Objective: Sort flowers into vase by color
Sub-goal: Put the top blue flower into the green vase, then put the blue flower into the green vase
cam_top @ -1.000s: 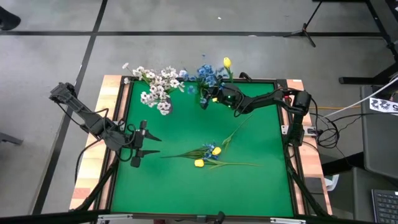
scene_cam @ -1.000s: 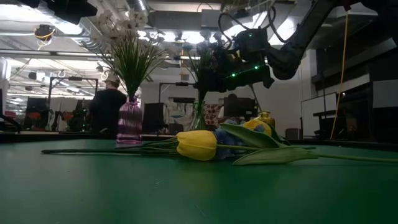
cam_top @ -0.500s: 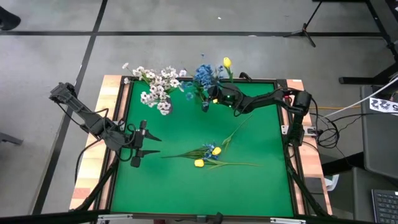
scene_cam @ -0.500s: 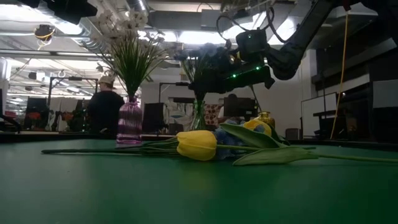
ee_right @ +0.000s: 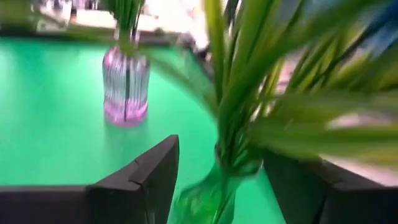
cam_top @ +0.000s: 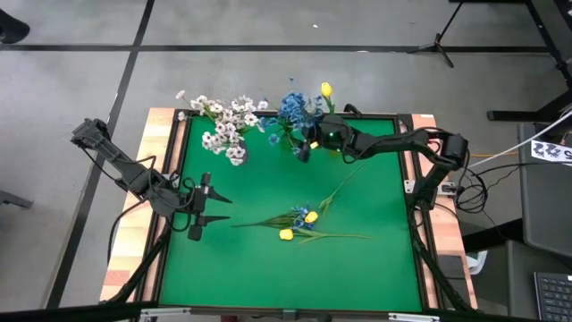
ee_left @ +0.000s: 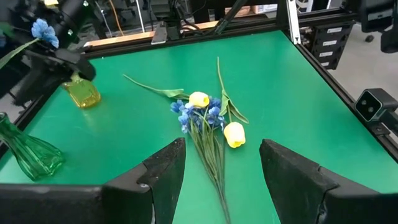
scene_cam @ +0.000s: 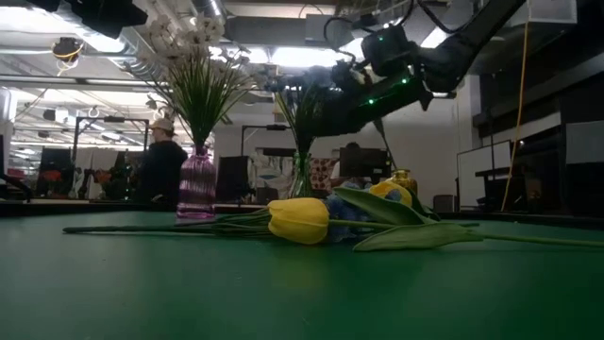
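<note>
Two claws | right claw [cam_top: 306,148] fingers apart at green vase [cam_top: 296,150], table 12 o'clock | left claw [cam_top: 207,207] spread, 9 o'clock | yellow tulips [cam_top: 298,225] centre

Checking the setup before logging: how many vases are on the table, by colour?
Pink vase: 1
Green vase: 1
Yellow vase: 1
Total: 3
</note>
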